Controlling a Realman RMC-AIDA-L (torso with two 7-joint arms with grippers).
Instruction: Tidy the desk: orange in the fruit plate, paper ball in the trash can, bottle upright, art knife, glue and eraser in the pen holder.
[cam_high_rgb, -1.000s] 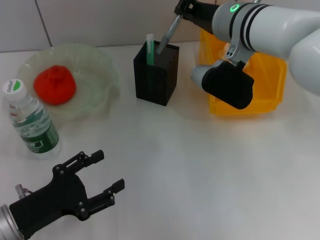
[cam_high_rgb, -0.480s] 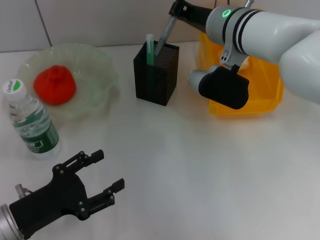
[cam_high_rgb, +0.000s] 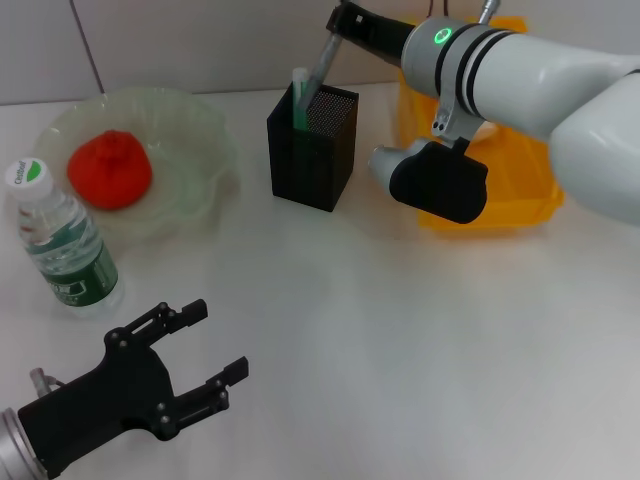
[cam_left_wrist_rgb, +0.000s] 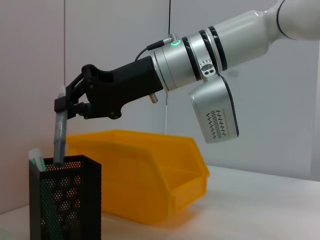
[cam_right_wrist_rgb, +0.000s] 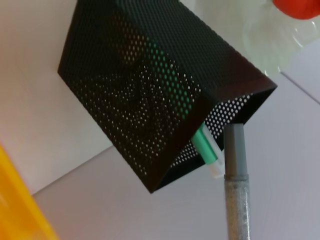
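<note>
Since the earlier frames the right gripper (cam_high_rgb: 338, 22) has shifted toward the robot's left above the pen holder (cam_high_rgb: 312, 146), carrying the grey art knife (cam_high_rgb: 321, 68) with it; the knife, which leaned more strongly a second ago, now stands steeper. Nothing else on the desk has moved.

The right gripper is clamped on the upper end of the art knife. In the left wrist view the black fingers (cam_left_wrist_rgb: 75, 100) pinch the tool near its top, and its lower end sits just inside the open mouth of the mesh cup. Its long axis runs nearly vertical, top tilted slightly toward the robot's right. A green and white glue stick (cam_high_rgb: 298, 98) already stands in the holder, its white cap poking above the rim beside the knife.

The bottle (cam_high_rgb: 60, 243) stands upright at the robot's left, white cap up; the cap carries small green print too small to read, and the green label's writing is likewise illegible. The orange (cam_high_rgb: 110, 170) lies in the fruit plate (cam_high_rgb: 195, 120). The yellow trash can (cam_high_rgb: 510, 170) sits behind the right arm, near the holder.

The left gripper (cam_high_rgb: 195, 345) rests low over the white desk (cam_high_rgb: 400, 340) at the near edge, fingers spread and empty.
</note>
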